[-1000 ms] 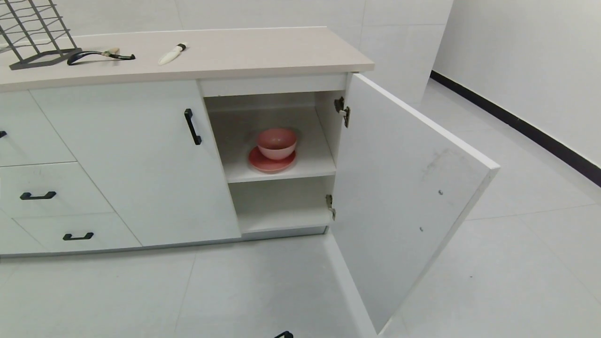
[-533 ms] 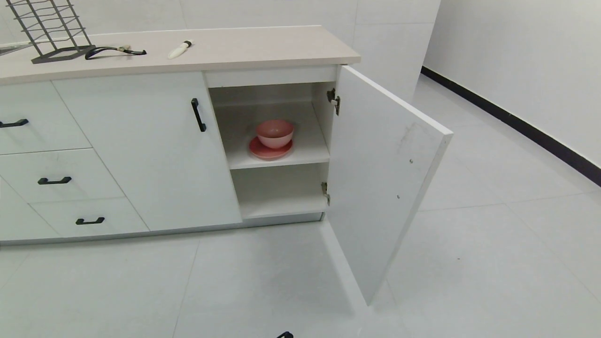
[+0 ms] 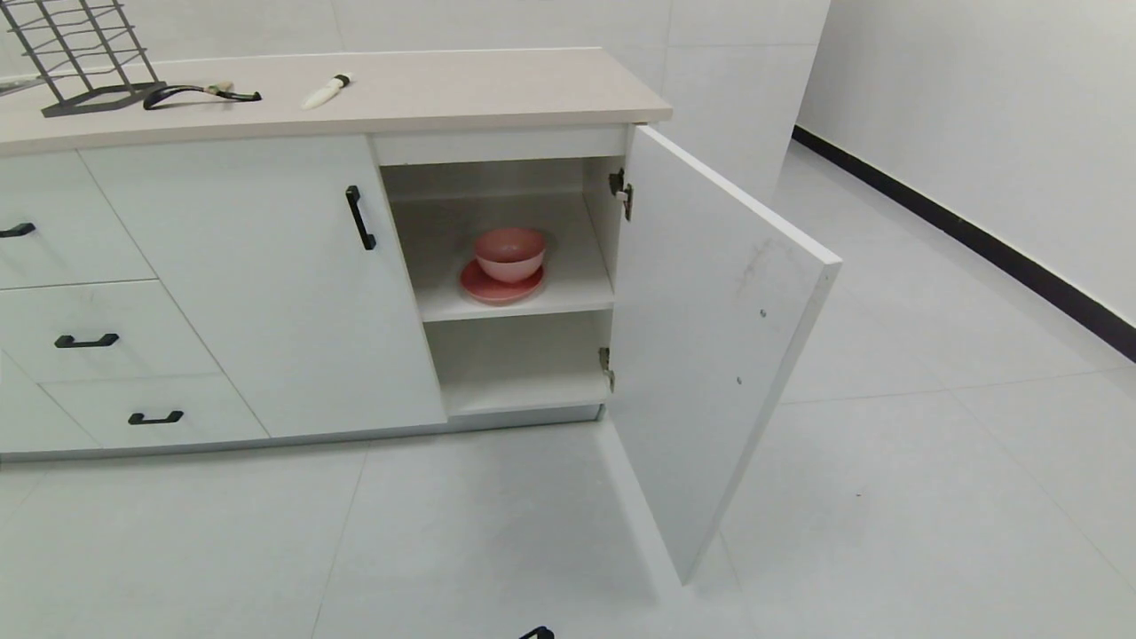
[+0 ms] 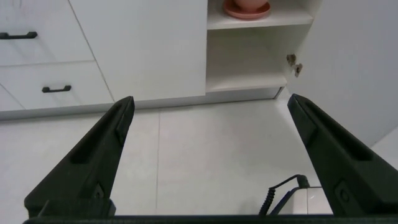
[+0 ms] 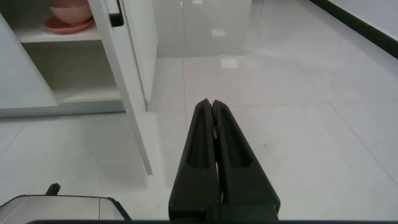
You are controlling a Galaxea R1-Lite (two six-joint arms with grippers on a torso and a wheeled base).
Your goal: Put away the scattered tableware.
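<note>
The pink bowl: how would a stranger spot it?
Find the long white cabinet and its one open door. On the upper shelf inside, the pink bowl sits on a flat pink plate. The bowl is the deeper, rounder piece.

head high, wrists low; all face open cabinet (image 3: 248,266)

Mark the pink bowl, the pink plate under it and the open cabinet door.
pink bowl (image 3: 509,256), head view, on its outer side wall.
pink plate (image 3: 484,288), head view, on its front rim.
cabinet door (image 3: 710,355), head view, on its inner face.
</note>
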